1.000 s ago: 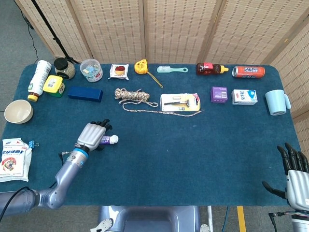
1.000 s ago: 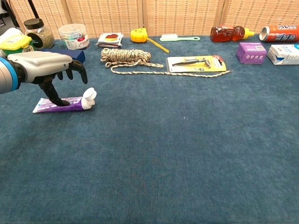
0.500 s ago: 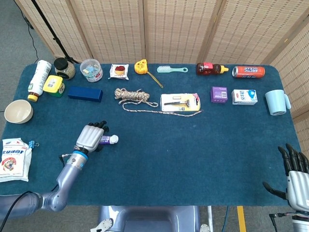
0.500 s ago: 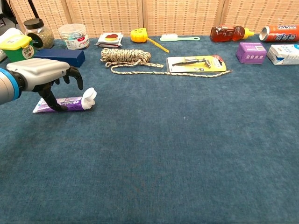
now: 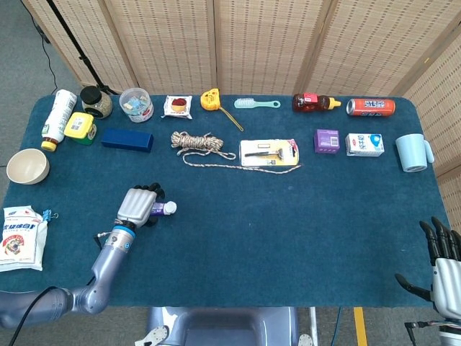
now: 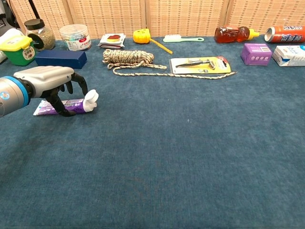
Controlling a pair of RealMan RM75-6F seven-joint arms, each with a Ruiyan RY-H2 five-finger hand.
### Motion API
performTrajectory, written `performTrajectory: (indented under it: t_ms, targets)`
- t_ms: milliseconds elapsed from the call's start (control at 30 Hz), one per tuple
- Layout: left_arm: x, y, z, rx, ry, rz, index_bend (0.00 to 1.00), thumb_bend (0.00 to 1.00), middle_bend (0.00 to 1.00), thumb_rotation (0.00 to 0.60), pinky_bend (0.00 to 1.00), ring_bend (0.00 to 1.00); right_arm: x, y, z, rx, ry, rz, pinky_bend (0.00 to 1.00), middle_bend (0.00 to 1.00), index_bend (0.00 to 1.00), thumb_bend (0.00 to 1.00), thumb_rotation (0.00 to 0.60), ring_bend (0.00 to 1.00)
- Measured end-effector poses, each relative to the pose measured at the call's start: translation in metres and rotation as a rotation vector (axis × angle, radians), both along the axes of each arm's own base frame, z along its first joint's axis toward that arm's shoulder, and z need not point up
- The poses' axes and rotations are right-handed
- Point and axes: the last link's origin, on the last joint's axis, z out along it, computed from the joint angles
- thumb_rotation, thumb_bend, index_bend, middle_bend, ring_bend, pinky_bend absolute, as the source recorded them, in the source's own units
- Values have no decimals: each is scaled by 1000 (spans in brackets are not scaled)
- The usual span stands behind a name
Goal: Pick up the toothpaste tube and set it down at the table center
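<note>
I'm curling my left hand (image 6: 47, 78) over the toothpaste tube (image 6: 71, 105), lying crosswise, cap rightward; grip unconfirmed.

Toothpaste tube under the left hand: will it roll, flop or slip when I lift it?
The toothpaste tube lies flat, so rolling seems unlikely. Its thin crimped end probably flexes, while the white cap end looks stiffer. The left hand arches over it, and the glossy skin may slip.

A desk (image 5: 288, 216) under dark teal cloth fills the middle. Behind it stand folding screens (image 5: 259, 43) of pale woven cane in light wooden frames. Grey floor (image 5: 21, 65) shows at the left, with a black stand (image 5: 72, 40) leaning there.
</note>
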Motion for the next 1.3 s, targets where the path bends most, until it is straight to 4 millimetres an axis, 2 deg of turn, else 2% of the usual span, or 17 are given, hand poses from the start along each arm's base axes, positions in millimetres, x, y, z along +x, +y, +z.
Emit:
performTrajectory:
  t_ms: [367,800,967,1033,1300]
  targets:
    - [-1,1,-7,-14,-34,40,356,273,263,600,291,339,0,2,1,-2,-5,-12,0,0,33,0,600,0]
    - [-6,0,-9,-17,-63,68,390,364,299,600,328,373,2,2,1,-2,-2,-18,0,0,29,0,600,0]
    - [-8,-3,-9,-21,-85,63,425,515,337,600,470,413,3,1,1,-3,-4,-16,0,0,29,0,600,0]
    - [-8,-4,-7,-18,-97,55,446,625,355,600,508,431,4,0,0,-1,-8,-14,0,0,28,0,600,0]
    - [-4,-1,8,16,-125,10,484,975,386,600,565,466,7,-4,-2,17,-16,6,0,0,27,0,600,0]
